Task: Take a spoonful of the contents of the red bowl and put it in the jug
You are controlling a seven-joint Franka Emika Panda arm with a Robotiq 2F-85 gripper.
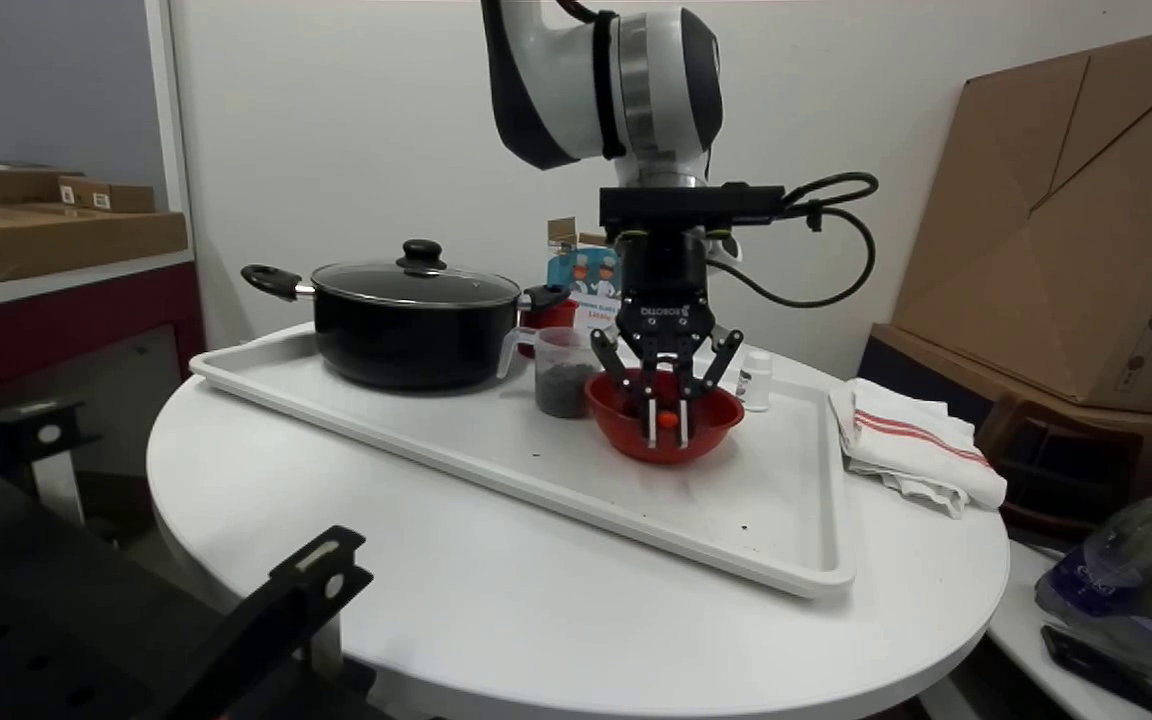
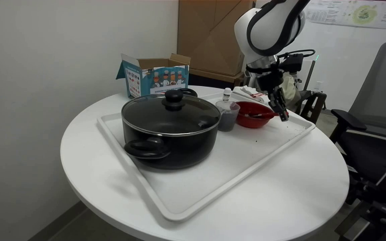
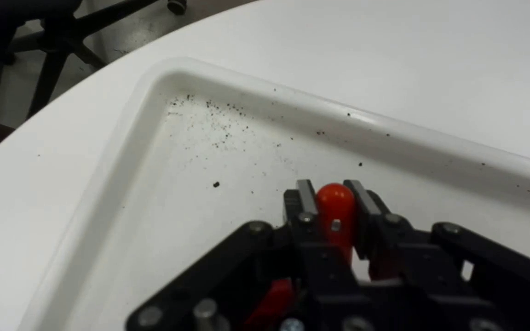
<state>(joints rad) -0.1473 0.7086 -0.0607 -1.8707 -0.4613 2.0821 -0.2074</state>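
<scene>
1. Right of centre in an exterior view hangs the black Robotiq gripper (image 1: pixel 667 425), its jaws narrow and pinched on the rounded end of a slim red-handled utensil (image 3: pixel 335 202) (the wrist view, at lower middle, shows that grip best).

2. The shallow round glossy red bowl (image 2: pixel 251 123) sits just beside the jaws, at the upper right of an exterior view. There the utensil runs leftward from the jaws over the bowl's rim; its head and whatever the bowl holds are too small or dark for me to tell.

3. Just beside the bowl stands the small clear plastic jug (image 1: pixel 564 373), upright, with dark grey contents (image 1: pixel 562 395) in its lower part; whether the two touch, I can't tell.

4. Left of the jug in both exterior views is a wide black pot (image 1: pixel 416 335), its glass lid (image 2: pixel 146 112) on. A red vessel (image 1: pixel 551 318) shows partly behind it.

5. A small white bottle (image 1: pixel 755 382) stands near the bowl; a blue printed cardboard box (image 2: pixel 159 80) fills the upper middle of an exterior view.

6. A white rectangular tray (image 1: pixel 781 480) carries bowl, jug and pot on the round white surface (image 1: pixel 496 610). Dark specks (image 3: pixel 227 135) dot it, thickest at upper left in the wrist view.

7. A folded red-striped white cloth (image 1: pixel 921 445) lies at the right of an exterior view.
</scene>
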